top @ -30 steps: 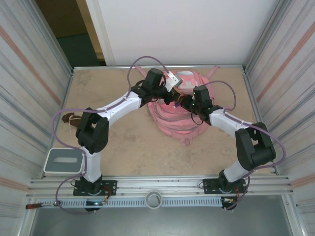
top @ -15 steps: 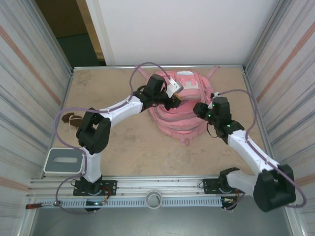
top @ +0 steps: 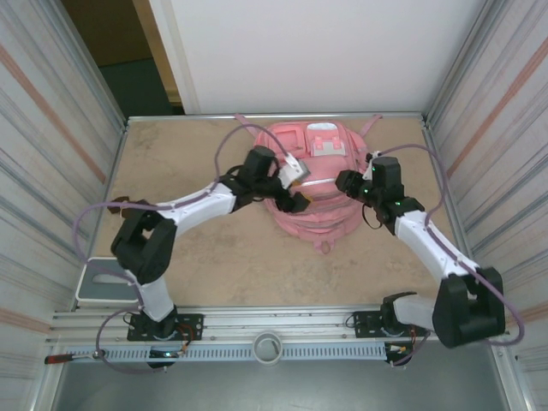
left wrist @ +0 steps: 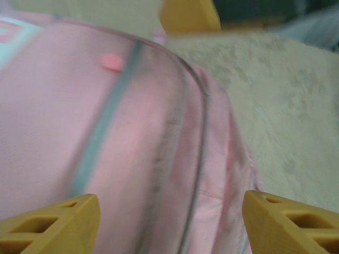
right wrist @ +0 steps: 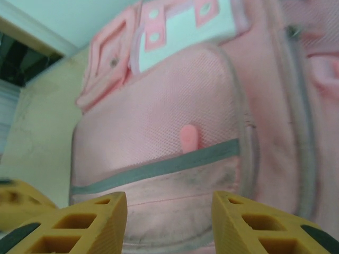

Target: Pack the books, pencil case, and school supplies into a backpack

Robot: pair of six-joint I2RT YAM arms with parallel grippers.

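Observation:
The pink backpack lies flat at the back middle of the table, its white patch facing up. My left gripper hovers open over the backpack's left side, with pink fabric and a zip seam between its wide-spread yellow fingertips. My right gripper is open at the backpack's right edge. It looks across a mesh pocket with a grey-green zip line and a pink zip pull, and nothing sits between its fingers. The books, pencil case and small supplies are out of view.
A grey-and-white box sits at the near left, partly under the left arm. A brown lump with a cord lies by the left wall. Striped walls close in both sides, and bare tan tabletop lies in front of the backpack.
The right gripper drew back from over the backpack to its right edge. The left gripper slid toward me along the backpack's left side.

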